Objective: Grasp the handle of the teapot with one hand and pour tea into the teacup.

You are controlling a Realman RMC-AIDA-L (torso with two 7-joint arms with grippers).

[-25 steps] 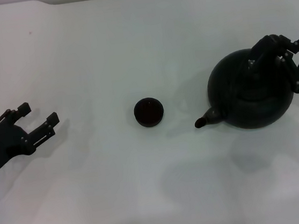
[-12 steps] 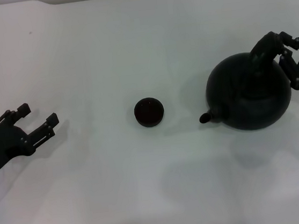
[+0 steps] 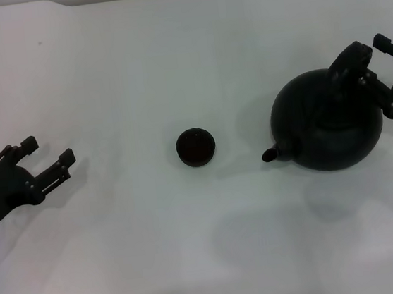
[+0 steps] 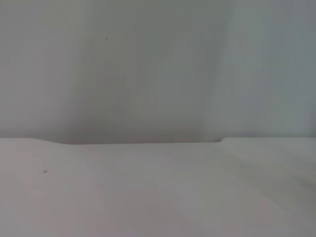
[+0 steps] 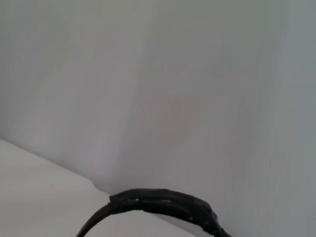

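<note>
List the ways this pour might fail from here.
1. The right gripper is open beside the handle, not clamped; lifting now might leave the teapot behind or tip it.
2. The teacup is tiny and stands apart from the spout, so tea could miss it.
3. The left gripper rests far off, not steadying the cup.

This looks like a robot test room, not a home. The table (image 3: 173, 64) is plain and white all over, with no cloth on it. Behind its far edge stands a bare pale wall (image 4: 148, 64), with no pictures or shelves. Only two things sit on the table: a big black teapot (image 3: 327, 128) near the right edge and a tiny dark teacup (image 3: 196, 147) in the middle.
</note>
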